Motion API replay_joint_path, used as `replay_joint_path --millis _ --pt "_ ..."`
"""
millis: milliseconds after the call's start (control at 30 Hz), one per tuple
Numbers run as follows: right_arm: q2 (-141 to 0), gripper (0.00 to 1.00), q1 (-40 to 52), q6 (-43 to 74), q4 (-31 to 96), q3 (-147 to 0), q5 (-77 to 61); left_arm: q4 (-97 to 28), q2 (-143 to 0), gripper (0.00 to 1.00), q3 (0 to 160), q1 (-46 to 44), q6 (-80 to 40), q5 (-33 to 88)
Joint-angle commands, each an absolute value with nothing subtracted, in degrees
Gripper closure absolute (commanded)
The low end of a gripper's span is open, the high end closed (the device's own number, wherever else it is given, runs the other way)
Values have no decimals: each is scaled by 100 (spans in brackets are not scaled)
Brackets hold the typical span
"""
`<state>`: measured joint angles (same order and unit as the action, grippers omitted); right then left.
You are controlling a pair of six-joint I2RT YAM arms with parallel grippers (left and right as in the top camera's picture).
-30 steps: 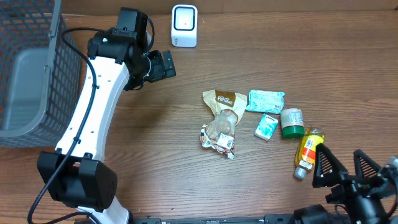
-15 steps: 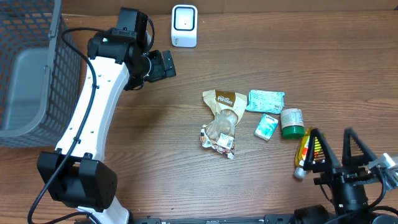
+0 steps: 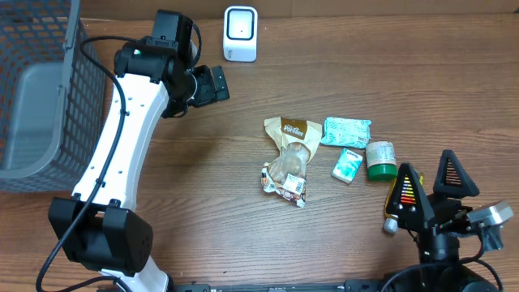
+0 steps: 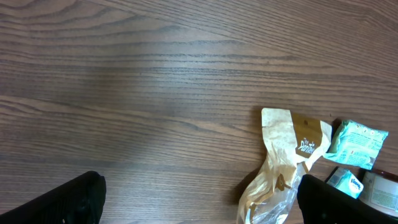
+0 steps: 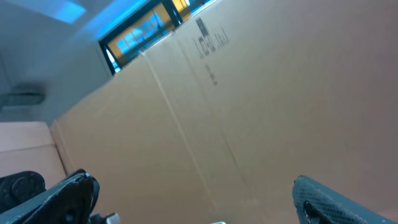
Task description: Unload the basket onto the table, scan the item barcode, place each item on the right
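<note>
The white barcode scanner (image 3: 240, 33) stands at the table's far edge. Several items lie mid-table: a tan-and-clear snack bag (image 3: 289, 158), a teal pack (image 3: 347, 130), a small teal box (image 3: 348, 165), a green-lidded jar (image 3: 380, 159) and a yellow bottle (image 3: 392, 219). My left gripper (image 3: 212, 84) hangs open just left of the scanner, holding nothing; its wrist view shows the snack bag (image 4: 283, 162) and teal pack (image 4: 357, 144). My right gripper (image 3: 431, 185) is open and empty at the front right, one finger over the yellow bottle. Its wrist view faces a cardboard wall.
A grey mesh basket (image 3: 77, 81) with a solid grey floor stands at the left edge. The left arm's white links run from the front left up to the scanner area. Bare wood lies between the basket and the items.
The right gripper has turned and moved toward the far side from the table's front right corner and now stands beside and partly over the yellow bottle. The left arm has not moved.
</note>
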<state>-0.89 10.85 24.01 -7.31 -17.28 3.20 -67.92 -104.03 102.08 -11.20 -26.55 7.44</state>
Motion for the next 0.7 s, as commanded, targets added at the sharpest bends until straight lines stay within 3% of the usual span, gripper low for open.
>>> replay_joint_path --millis 0,400,667 --pt "-19 0 1024 2423 -1074 -1402 281 -6790 -10307 0 10324 -1122 -2580 703" --pt "-19 0 932 2421 -1942 -381 283 -6790 -10307 0 10324 -1122 -2580 703" --pt "-16 0 788 2399 -1435 -45 283 -6790 -10307 0 10324 -1122 -2580 703"
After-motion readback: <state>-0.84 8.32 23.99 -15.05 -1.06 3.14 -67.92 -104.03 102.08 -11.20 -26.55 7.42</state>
